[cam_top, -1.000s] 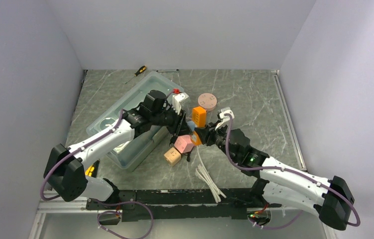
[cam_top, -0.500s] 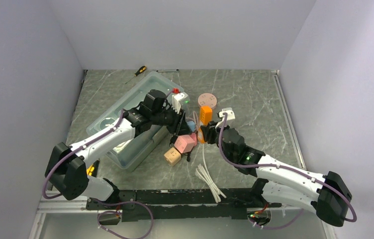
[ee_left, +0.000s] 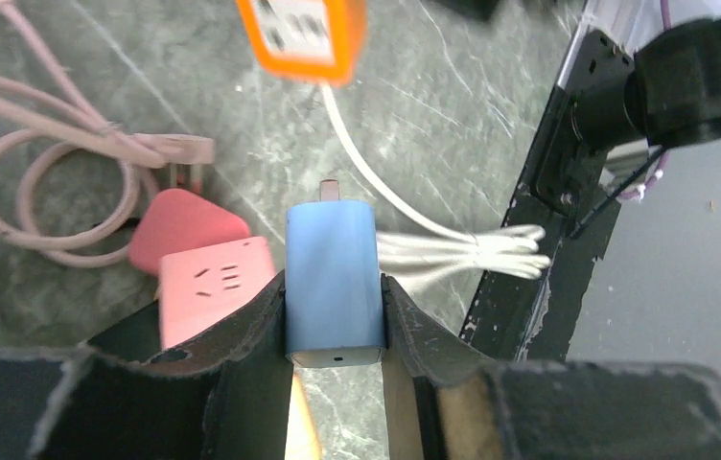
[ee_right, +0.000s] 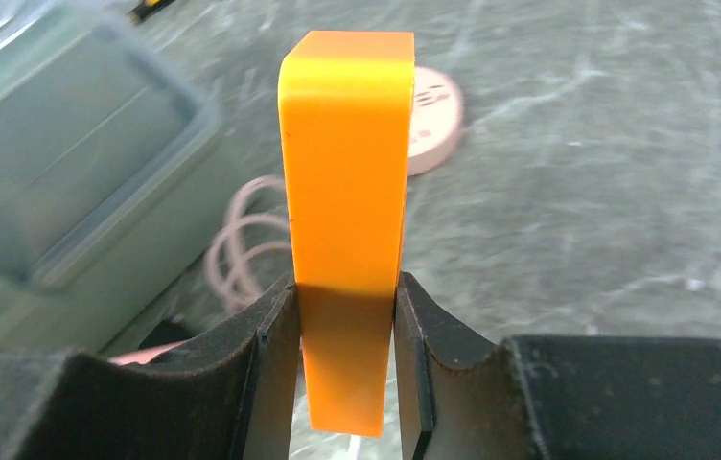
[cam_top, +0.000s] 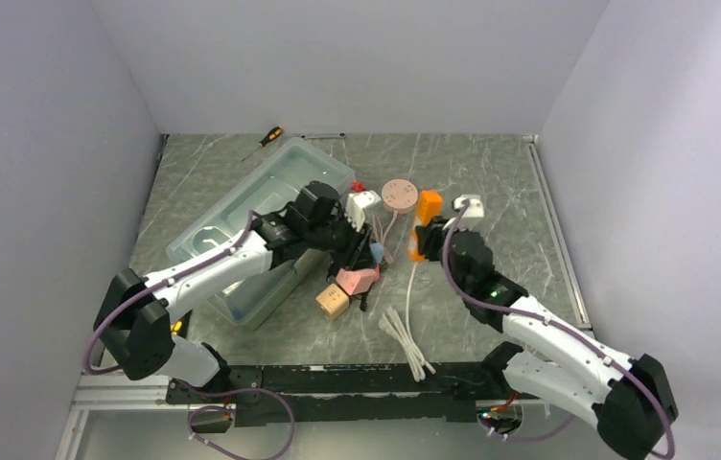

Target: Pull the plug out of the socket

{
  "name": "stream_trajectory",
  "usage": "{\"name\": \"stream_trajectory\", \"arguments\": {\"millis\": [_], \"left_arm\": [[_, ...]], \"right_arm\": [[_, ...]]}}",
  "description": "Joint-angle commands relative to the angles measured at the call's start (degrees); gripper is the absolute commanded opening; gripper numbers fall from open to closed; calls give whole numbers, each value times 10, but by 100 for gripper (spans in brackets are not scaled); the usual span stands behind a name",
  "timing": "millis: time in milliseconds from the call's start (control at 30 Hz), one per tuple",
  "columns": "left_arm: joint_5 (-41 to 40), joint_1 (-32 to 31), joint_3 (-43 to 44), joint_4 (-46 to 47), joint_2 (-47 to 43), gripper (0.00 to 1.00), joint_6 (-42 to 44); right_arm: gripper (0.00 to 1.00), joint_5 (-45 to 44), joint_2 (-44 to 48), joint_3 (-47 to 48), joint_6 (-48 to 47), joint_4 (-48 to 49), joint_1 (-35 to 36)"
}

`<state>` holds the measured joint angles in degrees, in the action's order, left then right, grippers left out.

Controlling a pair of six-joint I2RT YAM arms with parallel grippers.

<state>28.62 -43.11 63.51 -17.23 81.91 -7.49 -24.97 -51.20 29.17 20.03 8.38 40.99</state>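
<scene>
Farthest left on the table (cam_top: 491, 172) is the clear plastic bin (cam_top: 242, 216), with my left arm reaching past its near corner. My left gripper (ee_left: 334, 287) is pinching the blue plug (ee_left: 333, 244) by its two flat sides, both fingers pressed tight against it, and a metal prong shows at its far end. Just to the left of the plug are a pink socket cube (ee_left: 215, 286) and a loose coil of pink cable (ee_left: 21, 182). The plug is out of the orange socket (ee_left: 301, 34): the socket's slotted face is turned toward the prong, with bare table between them. A white cord (ee_left: 376, 192) runs across that gap to a tied white bundle (ee_left: 462, 251). Further right, my right gripper (ee_right: 347, 307) is clamped around the middle of the orange socket, and the ends of the block jut out on either side of my fingers. A round pink disc (ee_right: 433, 120) lies on the table behind it.
</scene>
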Motion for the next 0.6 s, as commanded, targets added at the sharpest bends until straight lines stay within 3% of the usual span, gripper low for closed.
{"name": "stream_trajectory", "arguments": {"millis": [0, 100, 267, 567], "left_arm": [[-31, -43, 25, -8, 27, 0, 24], [-32, -71, 28, -6, 57, 0, 22], [-44, -102, 33, -16, 115, 0, 8], [-112, -117, 78, -89, 208, 0, 20]], "right_arm": [[0, 92, 13, 5, 31, 13, -120], [0, 142, -11, 1, 56, 17, -190], [0, 222, -59, -35, 92, 84, -249], [0, 350, -145, -49, 94, 158, -262]]}}
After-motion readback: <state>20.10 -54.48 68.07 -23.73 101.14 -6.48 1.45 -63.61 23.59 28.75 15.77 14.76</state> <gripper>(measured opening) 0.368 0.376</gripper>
